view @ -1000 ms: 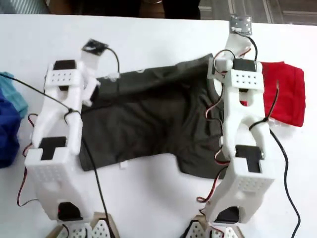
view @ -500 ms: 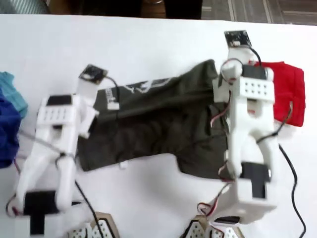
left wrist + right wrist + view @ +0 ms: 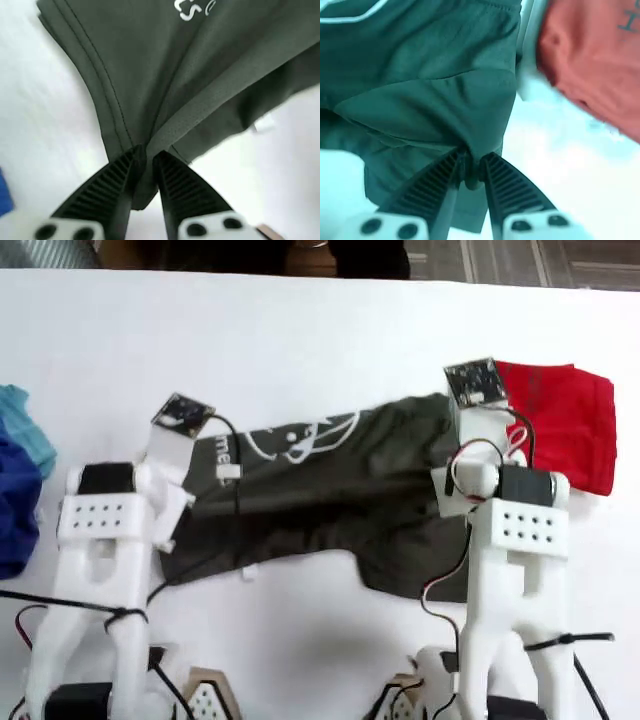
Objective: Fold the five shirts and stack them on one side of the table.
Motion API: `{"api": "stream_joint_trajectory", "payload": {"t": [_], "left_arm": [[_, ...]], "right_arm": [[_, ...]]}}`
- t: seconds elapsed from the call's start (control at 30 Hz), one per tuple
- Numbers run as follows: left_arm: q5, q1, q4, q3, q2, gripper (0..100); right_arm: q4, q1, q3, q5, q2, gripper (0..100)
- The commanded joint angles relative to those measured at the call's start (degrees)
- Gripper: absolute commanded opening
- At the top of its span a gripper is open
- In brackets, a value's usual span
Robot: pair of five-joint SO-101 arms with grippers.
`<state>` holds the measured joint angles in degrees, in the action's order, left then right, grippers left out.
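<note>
A dark green shirt with a white print lies across the middle of the table, its far edge doubled over toward the near side. My left gripper is shut on the shirt's left edge. Its right edge is pinched in my shut right gripper. In the high view the left gripper and the right gripper hold the folded-over edge at either end. A folded red shirt lies flat at the right. More shirts, blue and teal, sit piled at the left edge.
The white table has open room along its far side and in front between the two arm bases. The red shirt lies close beside the right gripper. Cables trail from both arms over the near table.
Both arms have pulled back toward the near side, dragging the green shirt's far edge over itself. The white print now shows on top.
</note>
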<state>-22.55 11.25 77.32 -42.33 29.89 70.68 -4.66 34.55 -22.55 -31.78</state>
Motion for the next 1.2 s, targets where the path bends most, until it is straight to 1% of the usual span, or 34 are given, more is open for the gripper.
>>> {"api": "stream_joint_trajectory", "payload": {"t": [0.0, 0.2, 0.33, 0.53, 0.6, 0.67, 0.87, 1.17], "left_arm": [[-0.88, -0.44, -0.35, -4.0, 3.34, 3], [-3.6, -0.09, -9.41, -15.08, 3.87, 3], [-3.6, -0.09, -11.87, -18.86, 3.87, 3], [-3.6, -0.44, -11.16, -18.07, 4.22, 3], [-5.19, -0.44, -10.37, -18.24, 4.22, 3], [-6.51, -0.09, -8.97, -17.98, 4.22, 3], [-7.12, -0.44, -5.27, -14.11, 4.31, 3], [-7.3, -0.44, -5.45, -14.02, 4.31, 3]], "right_arm": [[0.66, -2.33, 1.23, -2.46, -2.95, 2.1], [-0.66, -4.09, 7.12, -5.71, -2.95, 2.1], [-1.45, -4.18, 9.67, -5.89, -2.95, 2.1], [0.4, -4.0, 7.12, -5.89, -3.65, 2.1], [1.71, -3.91, 6.59, -5.89, -3.82, 2.1], [2.68, -4.0, 6.51, -5.89, -3.82, 2.1], [3.3, -4.09, 5.45, -5.98, -3.91, 2.1], [5.23, -4.18, 0.79, -5.45, -3.91, 2.1]]}}
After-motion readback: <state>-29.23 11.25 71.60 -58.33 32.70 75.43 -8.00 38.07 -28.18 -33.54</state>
